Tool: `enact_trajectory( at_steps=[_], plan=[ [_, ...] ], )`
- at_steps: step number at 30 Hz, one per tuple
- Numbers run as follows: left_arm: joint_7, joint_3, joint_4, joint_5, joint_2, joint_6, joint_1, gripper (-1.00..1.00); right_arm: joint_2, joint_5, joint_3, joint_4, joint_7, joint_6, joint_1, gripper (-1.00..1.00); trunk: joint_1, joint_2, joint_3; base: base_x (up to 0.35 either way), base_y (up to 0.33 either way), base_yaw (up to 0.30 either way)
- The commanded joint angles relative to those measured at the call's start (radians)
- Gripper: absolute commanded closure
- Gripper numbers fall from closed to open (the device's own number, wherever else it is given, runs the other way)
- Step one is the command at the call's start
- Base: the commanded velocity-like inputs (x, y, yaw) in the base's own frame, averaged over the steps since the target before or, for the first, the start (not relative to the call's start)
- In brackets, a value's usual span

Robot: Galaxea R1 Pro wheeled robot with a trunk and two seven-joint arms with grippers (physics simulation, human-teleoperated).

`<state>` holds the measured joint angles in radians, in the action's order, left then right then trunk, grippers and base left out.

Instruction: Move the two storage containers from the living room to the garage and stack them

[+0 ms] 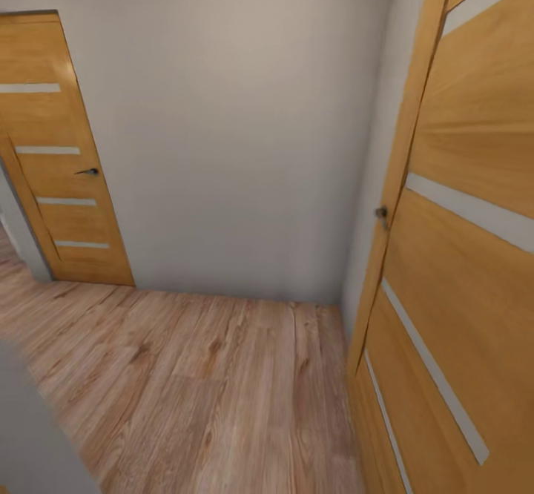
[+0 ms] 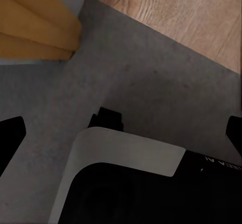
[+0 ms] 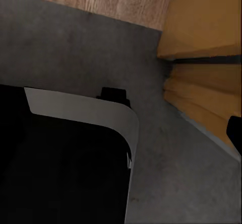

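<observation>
Floor (image 2: 151, 77), dk grey, under left end effector (image 2: 122, 133)

Pale grey wall (image 1: 245, 130) ahead, light wood plank floor (image 1: 200, 383), closed oak door (image 1: 55, 160) with white strips at left, open oak door (image 1: 460, 257) close at right, dark concrete floor (image 2: 151, 88) underfoot

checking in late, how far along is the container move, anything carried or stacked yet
Nothing looks done: no container shows. The head view faces a hallway wall with wooden doors and plank floor. Wrist views show the robot's base over grey concrete at a doorway, hands apparently empty. Fetching, carrying and stacking both remain.
</observation>
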<state>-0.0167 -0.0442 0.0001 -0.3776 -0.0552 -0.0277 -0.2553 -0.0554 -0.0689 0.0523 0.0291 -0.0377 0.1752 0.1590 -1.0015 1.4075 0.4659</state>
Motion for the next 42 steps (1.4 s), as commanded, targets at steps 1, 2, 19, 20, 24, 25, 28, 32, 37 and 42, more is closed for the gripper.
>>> enact_trajectory(
  at_steps=[1, 2, 19, 20, 24, 25, 28, 32, 37, 42],
  plan=[
    [-0.002, -0.005, 0.001, -0.007, 0.0, -0.003, -0.001, -1.0, 0.0, -0.005, 0.004, 0.003, -0.001, 0.006, 0.001, -1.0, -0.001, 0.001, 0.001, 0.306, -0.116, 0.268],
    [-0.002, -0.005, 0.001, -0.007, 0.0, -0.003, -0.001, -1.0, -0.001, -0.005, 0.004, 0.003, -0.001, 0.006, 0.001, -1.0, -0.001, 0.001, 0.001, 0.306, -0.117, 0.268],
    [-0.001, -0.005, 0.0, -0.007, 0.0, -0.004, -0.001, -1.0, 0.0, -0.016, 0.007, 0.003, -0.004, 0.004, 0.001, -1.0, -0.001, 0.001, 0.001, 0.119, -0.06, 0.049],
    [-0.001, -0.005, 0.0, -0.007, 0.0, -0.004, -0.001, -1.0, 0.0, -0.016, 0.007, 0.003, -0.004, 0.004, 0.001, -1.0, -0.001, 0.001, 0.001, 0.001, -0.001, 0.0],
    [0.0, -0.005, 0.0, -0.007, 0.0, -0.004, -0.001, -1.0, -0.001, -0.017, 0.008, 0.003, -0.006, 0.005, 0.001, -1.0, -0.001, 0.001, 0.001, 0.0, 0.0, 0.0],
    [0.0, -0.005, 0.0, -0.007, 0.0, -0.004, -0.001, -1.0, -0.001, -0.018, 0.008, 0.003, -0.007, 0.005, 0.001, -1.0, -0.001, 0.001, 0.001, 0.0, 0.0, 0.0],
    [0.0, -0.005, 0.0, -0.007, 0.0, -0.004, -0.001, -1.0, -0.002, -0.017, 0.008, 0.003, -0.008, 0.006, 0.001, -1.0, -0.001, 0.001, 0.001, 0.0, 0.0, 0.0],
    [0.0, -0.005, 0.0, -0.007, 0.0, -0.004, -0.001, -1.0, -0.003, -0.017, 0.008, 0.003, -0.008, 0.006, 0.001, -1.0, -0.001, 0.001, 0.001, 0.0, 0.0, 0.0],
    [0.0, -0.005, 0.0, -0.007, 0.002, -0.005, -0.001, -1.0, -0.003, -0.017, 0.008, 0.003, -0.008, 0.006, 0.001, -1.0, -0.001, 0.001, 0.001, 0.0, 0.074, 0.0],
    [0.001, -0.005, 0.0, -0.007, 0.004, -0.006, -0.001, -1.0, -0.003, -0.017, 0.008, 0.003, -0.008, 0.006, 0.001, -1.0, -0.001, 0.001, 0.001, 0.0, 0.158, 0.0]
  ],
)
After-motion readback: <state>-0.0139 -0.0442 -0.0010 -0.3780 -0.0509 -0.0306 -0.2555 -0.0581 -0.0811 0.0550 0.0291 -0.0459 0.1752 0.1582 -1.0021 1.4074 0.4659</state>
